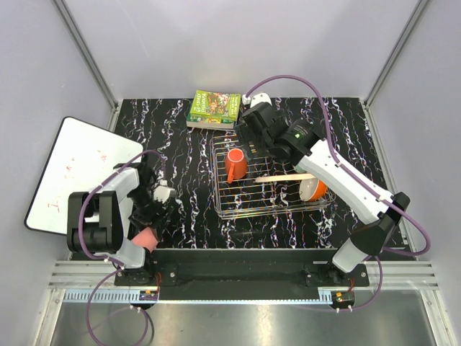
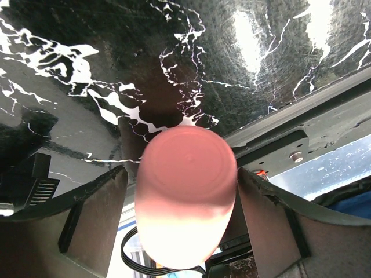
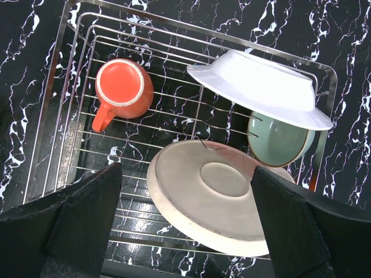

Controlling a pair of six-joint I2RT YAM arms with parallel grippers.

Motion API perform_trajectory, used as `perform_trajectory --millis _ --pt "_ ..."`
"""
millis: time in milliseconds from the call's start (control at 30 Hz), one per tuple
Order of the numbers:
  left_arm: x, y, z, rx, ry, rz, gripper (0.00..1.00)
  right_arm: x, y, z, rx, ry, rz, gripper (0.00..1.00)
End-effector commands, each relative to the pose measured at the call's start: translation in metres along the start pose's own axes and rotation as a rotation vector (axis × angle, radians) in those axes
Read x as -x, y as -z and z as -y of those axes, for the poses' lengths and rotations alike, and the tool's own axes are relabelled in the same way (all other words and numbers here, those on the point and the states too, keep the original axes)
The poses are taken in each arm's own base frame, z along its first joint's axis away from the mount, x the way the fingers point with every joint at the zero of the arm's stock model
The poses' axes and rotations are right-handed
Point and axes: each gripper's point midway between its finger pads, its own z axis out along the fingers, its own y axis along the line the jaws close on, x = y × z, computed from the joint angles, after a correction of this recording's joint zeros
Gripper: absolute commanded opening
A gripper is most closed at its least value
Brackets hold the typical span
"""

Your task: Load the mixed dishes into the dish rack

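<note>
My left tool (image 2: pixel 181 174) flanking a smooth round salmon-pink cup (image 2: pixel 186 202) at lower centre, grip I cannot tell, my right tool (image 3: pixel 185 172) wide above the thin-barred silver wire dish rack (image 3: pixel 64 116)

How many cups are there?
2. An orange cup is in the dish rack; a pink cup is between the jaws of the left gripper. Others may be hidden.

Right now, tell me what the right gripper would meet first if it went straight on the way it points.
The right gripper, its jaws open, would most likely meet the cream plate first, on its underside, in the dish rack; how far off it lies is unclear.
</note>
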Motion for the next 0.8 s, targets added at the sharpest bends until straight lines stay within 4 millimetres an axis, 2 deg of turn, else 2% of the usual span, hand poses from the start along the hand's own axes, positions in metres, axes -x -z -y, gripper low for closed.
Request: perform_trajectory --millis 0,233,300,400,500,533,667,733,767 --pt "0.002 0.0 0.003 -0.014 0.002 0.011 0.78 0.011 0.012 0.006 -0.011 -0.045 0.063 1.0" --pt "0.003 0.002 -0.001 0.018 0.003 0.033 0.75 0.005 0.01 0.005 -0.011 -0.054 0.054 1.0" --pt "0.004 0.001 -0.006 0.045 0.013 0.037 0.67 0.005 0.01 0.005 -0.011 -0.056 0.052 1.0" --pt "0.006 0.0 -0.009 0.066 0.022 0.047 0.63 0.006 0.01 0.005 -0.009 -0.06 0.056 1.0" --pt "0.005 0.0 -0.011 0.087 0.031 0.038 0.49 0.007 0.011 0.005 -0.008 -0.061 0.06 1.0" --pt "0.005 -0.001 -0.012 0.089 0.032 0.028 0.34 0.007 0.011 0.005 -0.008 -0.059 0.06 1.0" --pt "0.005 -0.004 -0.012 0.093 0.031 -0.003 0.11 0.009 0.012 0.005 -0.007 -0.059 0.068 1.0" --pt "0.006 -0.007 -0.011 0.101 0.012 -0.024 0.01 0.01 0.013 0.006 -0.009 -0.061 0.07 1.0" --pt "0.007 -0.009 -0.011 0.105 0.008 -0.026 0.0 0.01 0.013 0.007 -0.01 -0.061 0.07 1.0"
